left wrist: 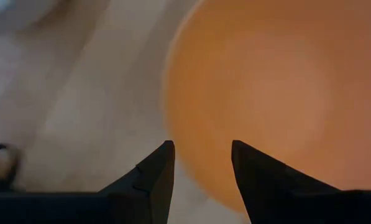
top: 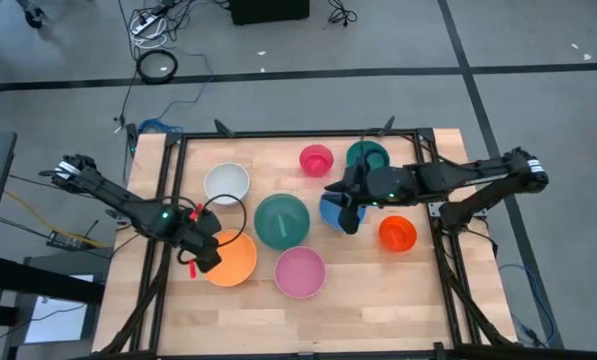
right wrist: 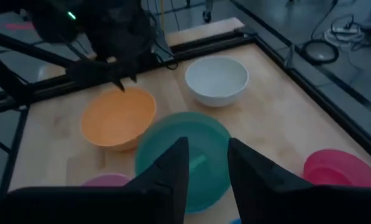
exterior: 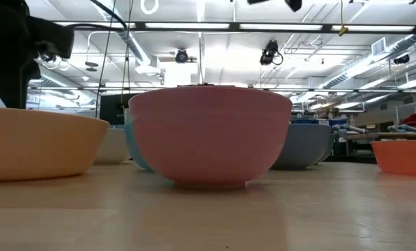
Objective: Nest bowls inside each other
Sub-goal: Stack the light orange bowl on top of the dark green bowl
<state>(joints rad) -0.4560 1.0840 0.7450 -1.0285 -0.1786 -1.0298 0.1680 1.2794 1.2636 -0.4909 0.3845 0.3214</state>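
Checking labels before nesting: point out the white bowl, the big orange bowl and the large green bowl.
white bowl [top: 227,182], high view, on its inner floor.
big orange bowl [right wrist: 117,116], right wrist view, on its inside.
large green bowl [top: 281,220], high view, on its inner floor.

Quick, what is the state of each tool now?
Left tool: open, empty, at the orange bowl's rim.
Right tool: open, empty, above the green bowl.

A pale wooden counter [top: 268,300] sits in a black frame on a grey floor [top: 538,40] crossed by dark lines. A coiled cable [top: 157,66] and a white power strip [top: 146,24] lie on that floor. Beyond, long ceiling lights [exterior: 277,26] run beside ducts [exterior: 403,59].
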